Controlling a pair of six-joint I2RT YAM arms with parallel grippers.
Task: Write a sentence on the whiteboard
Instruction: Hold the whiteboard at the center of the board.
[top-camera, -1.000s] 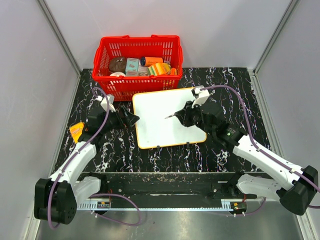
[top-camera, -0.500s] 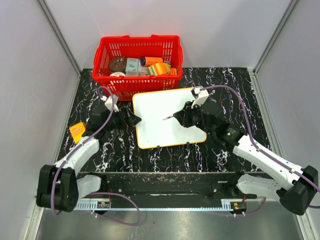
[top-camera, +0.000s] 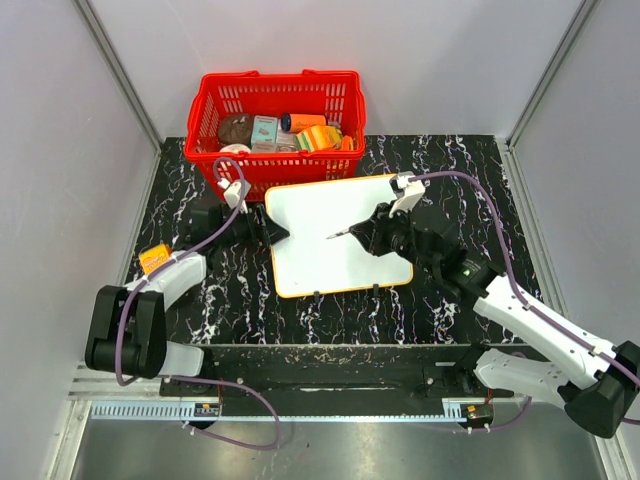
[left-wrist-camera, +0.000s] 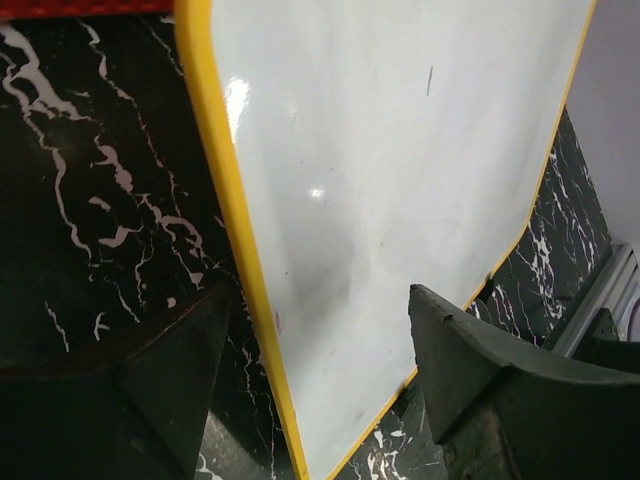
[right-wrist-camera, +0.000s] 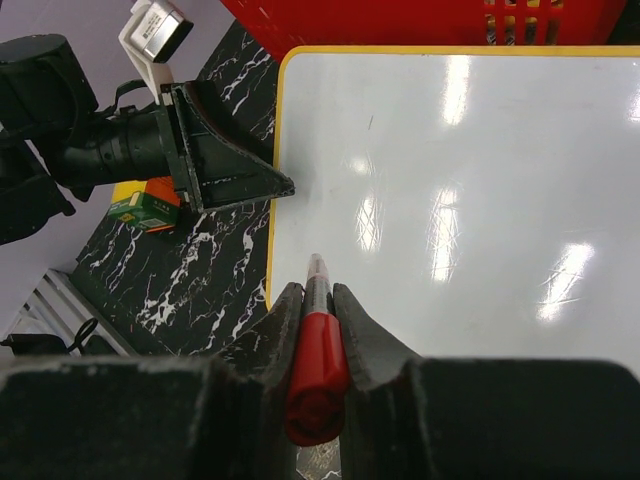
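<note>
The whiteboard (top-camera: 335, 240) is smooth and glossy, with bright glints; its yellow rim looks like plastic. The worktop (top-camera: 450, 160) is a black marble-look sheet with white veins and a faint sheen. At its far edge the red basket (top-camera: 275, 105) is moulded plastic lattice. The marker (right-wrist-camera: 318, 365) is shiny red plastic; the fingers (right-wrist-camera: 370, 345) of the right gripper (right-wrist-camera: 315, 292) are matt black.

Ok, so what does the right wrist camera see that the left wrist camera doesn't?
Only the right wrist view shows the red marker clamped in the right pincer, its tip over the whiteboard, plus the left pincer from outside and a small orange and green box. Only the left wrist view shows the whiteboard's yellow rim running between the left pincer's spread fingers. Both show the whiteboard with no writing, the black marble table and a strip of the red basket.
</note>
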